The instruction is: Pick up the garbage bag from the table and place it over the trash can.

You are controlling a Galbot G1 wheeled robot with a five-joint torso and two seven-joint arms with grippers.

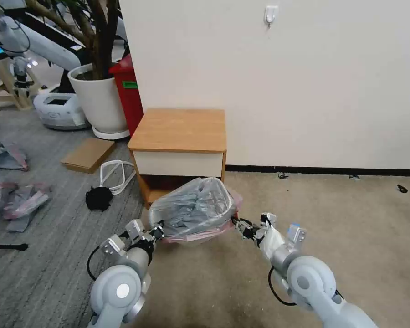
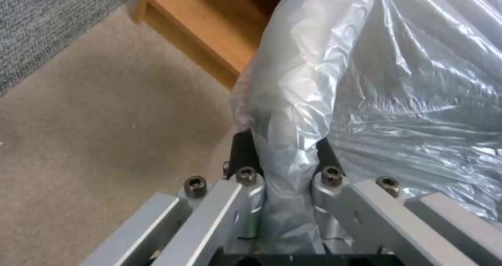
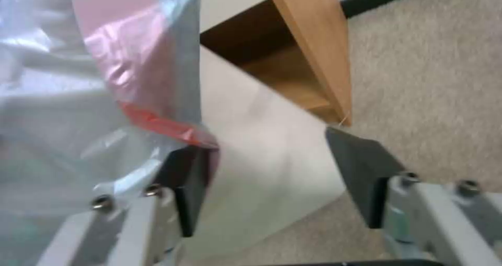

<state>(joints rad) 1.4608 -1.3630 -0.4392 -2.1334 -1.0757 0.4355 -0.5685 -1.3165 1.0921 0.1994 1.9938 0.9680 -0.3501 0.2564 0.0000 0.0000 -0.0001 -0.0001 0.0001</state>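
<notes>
Your left gripper (image 2: 285, 156) pinches the garbage bag (image 1: 193, 207), frame center | right gripper (image 3: 272, 179) spread apart beside it | no readable writing

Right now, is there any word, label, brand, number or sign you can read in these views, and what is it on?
None can be read.
Green label on the tall red bin: too small and blurred to read.
The garbage bag, table, left gripper and right gripper carry no print that I can make out.
</notes>
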